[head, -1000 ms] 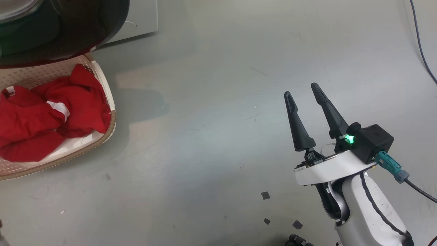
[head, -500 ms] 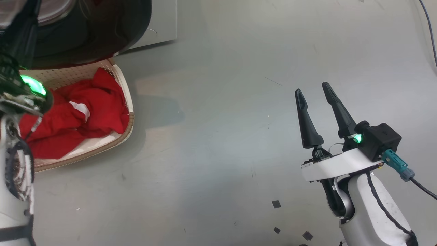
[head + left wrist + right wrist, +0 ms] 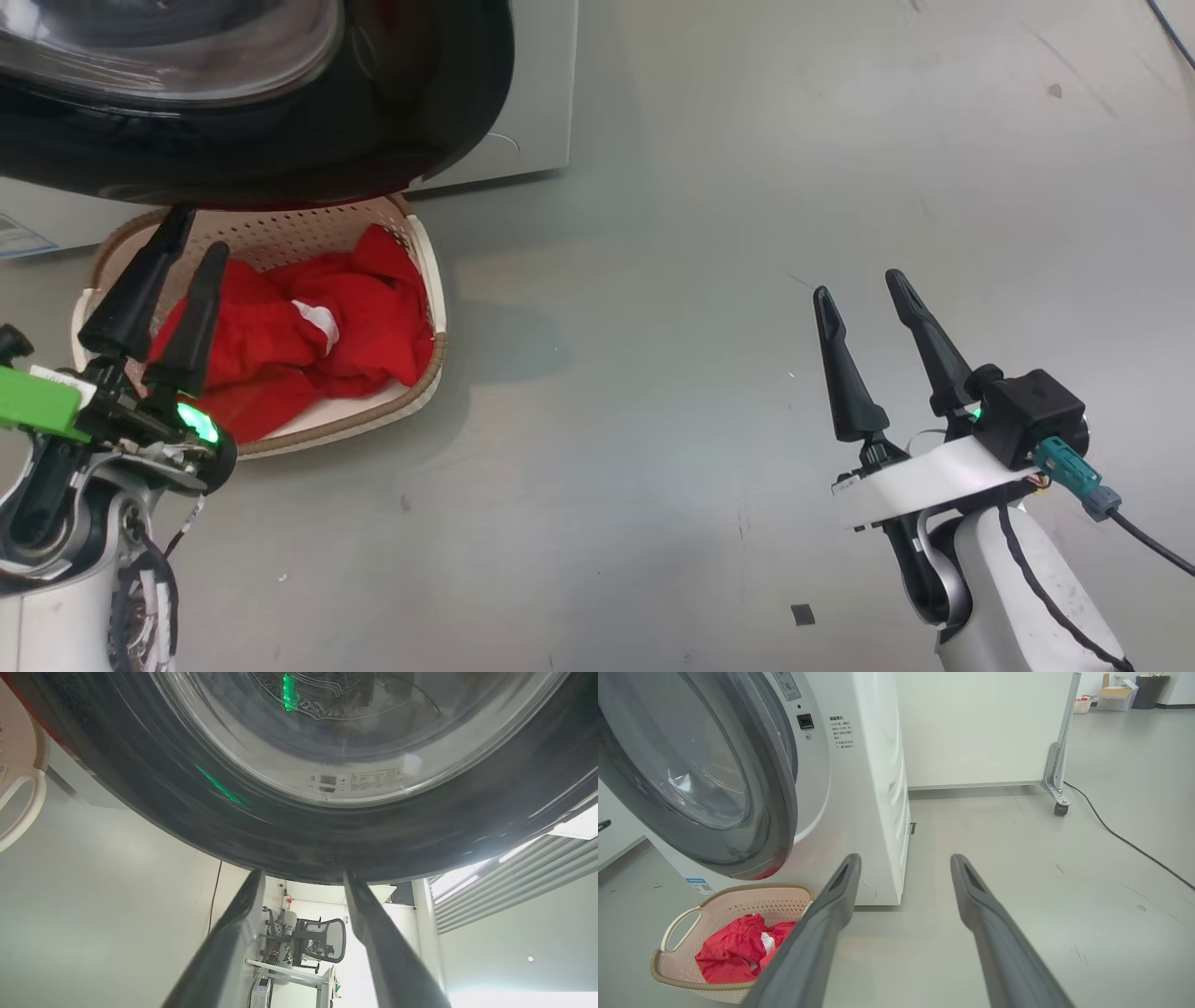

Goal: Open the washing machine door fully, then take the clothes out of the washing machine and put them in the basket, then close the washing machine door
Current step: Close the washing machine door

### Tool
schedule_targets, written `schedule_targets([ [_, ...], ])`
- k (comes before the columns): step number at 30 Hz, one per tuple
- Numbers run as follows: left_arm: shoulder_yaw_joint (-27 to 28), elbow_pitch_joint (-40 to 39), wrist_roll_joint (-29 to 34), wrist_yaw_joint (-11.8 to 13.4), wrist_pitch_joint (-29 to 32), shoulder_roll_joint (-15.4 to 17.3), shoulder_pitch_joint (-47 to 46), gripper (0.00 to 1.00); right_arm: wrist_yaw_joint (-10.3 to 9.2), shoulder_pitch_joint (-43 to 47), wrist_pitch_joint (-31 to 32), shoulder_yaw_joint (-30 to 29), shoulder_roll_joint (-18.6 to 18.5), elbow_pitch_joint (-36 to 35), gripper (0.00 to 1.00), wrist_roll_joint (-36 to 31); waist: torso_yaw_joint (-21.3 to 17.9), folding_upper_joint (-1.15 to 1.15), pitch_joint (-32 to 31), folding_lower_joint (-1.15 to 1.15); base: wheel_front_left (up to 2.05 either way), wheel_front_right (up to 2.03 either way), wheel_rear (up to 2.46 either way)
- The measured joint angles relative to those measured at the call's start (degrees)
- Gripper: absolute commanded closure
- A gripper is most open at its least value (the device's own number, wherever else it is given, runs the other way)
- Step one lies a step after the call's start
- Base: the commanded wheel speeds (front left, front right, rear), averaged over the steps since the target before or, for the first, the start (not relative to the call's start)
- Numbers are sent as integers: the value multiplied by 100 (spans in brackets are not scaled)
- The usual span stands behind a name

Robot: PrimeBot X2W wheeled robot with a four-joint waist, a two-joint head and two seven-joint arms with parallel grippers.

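Head view: door [image 3: 411, 121] is hanging swung out from the washer [image 3: 537, 112], glossy black rim with the glass bowl at top left, and its lower edge is overhanging the far rim of the basket [image 3: 425, 280]. The basket is sitting on the floor [image 3: 653, 373] right at the washer front, with its long axis running roughly left-right. Clothes [image 3: 317, 345] are lying bunched inside it, red with a white patch facing up. Left end effector [image 3: 199, 231] is pointing up and slightly right over the basket's left end, fingers spread a little, gripping nothing. Right end effector [image 3: 858, 286] is hovering well apart over bare floor, fingers pointing up the view, spread wide, holding nothing.

Left wrist view: left end effector [image 3: 302, 877] is aiming up at the door [image 3: 140, 793]. Its fingers are parted, with the tips right at the rim's lower edge; cannot tell whether they are touching it. The glass bowl is sinking away from the camera. A basket handle [image 3: 18, 807] is showing at the left edge.

Right wrist view: right end effector [image 3: 906, 858] is opened wide, empty, and pointing toward the washer [image 3: 873, 788] corner. The door [image 3: 780, 812] is standing open off the front, tilted out over the basket [image 3: 677, 980]. The basket is resting just beside the washer base, handle toward the left. Clothes [image 3: 733, 956] are piled in its near half, partly behind the left finger. A cable [image 3: 1120, 835] is trailing across the floor at right.
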Motion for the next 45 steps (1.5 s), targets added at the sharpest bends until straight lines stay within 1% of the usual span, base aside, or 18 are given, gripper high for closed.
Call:
schedule_targets([
  [4, 185, -310, 10, 0, -54, -130, 238, 0, 0, 140, 0, -36, -2, 44, 0, -44, 163, 0, -181, 0, 0, 0, 0],
  [10, 356, -680, 387, 0, -338, -236, 600, 0, 0, 292, 0, -74, -2, 119, 0, -162, 395, 0, -476, 0, 0, 0, 0],
  [13, 378, -892, 1009, 0, -589, -221, 755, 0, 0, 385, 0, -102, -5, 140, 0, -209, 504, 0, -630, 0, 0, 0, 0],
  [14, 338, -975, 1319, 0, -704, -178, 808, 0, 0, 416, 0, -113, -8, 156, 0, -209, 540, 0, -683, 0, 0, 0, 0],
  [16, 138, -1101, 2111, -1, -854, 32, 940, 0, 0, 480, 0, -152, -24, 182, 0, -209, 607, 0, -787, 0, 0, 0, 0],
  [20, -155, -1351, 3071, -2, -1289, 149, 1206, 0, 0, 593, 0, -191, -43, 213, 0, -258, 730, 0, -1002, 0, 0, 0, 0],
  [23, -385, -1532, 3891, -2, -1675, 365, 1370, 0, -1, 663, 0, -207, -52, 225, 0, -275, 808, 0, -1164, -1, 0, 0, 0],
  [26, -626, -1661, 4522, -3, -2076, 432, 1535, 0, -1, 756, 0, -208, -48, 233, 0, -302, 874, 0, -1318, -1, 0, 0, 0],
  [28, -861, -1704, 5086, -5, -2296, 570, 1694, 0, -1, 815, 0, -208, -49, 238, 0, -307, 910, 0, -1417, -1, 0, 0, 0],
  [33, -1085, -1612, 6032, -16, -2881, 628, 2106, 0, -1, 939, 0, -201, -45, 236, 0, -338, 977, 0, -1623, -1, 0, 0, 0],
  [37, -1207, -1411, 6518, -4, -3188, 572, 2357, 0, -9, 1043, 0, -210, -40, 226, 0, -345, 1013, 0, -1738, -1, 0, 0, 0],
  [44, -1449, -1237, 7454, 424, -3618, 575, 2631, 0, -20, 1269, 0, -230, -33, 221, 0, -353, 1043, 0, -1856, -1, 0, 0, 0],
  [45, -1493, -1216, 7587, 483, -3663, 579, 2667, 0, -47, 1298, 0, -235, -30, 221, 0, -353, 1045, 0, -1865, -1, 0, 0, 0],
])
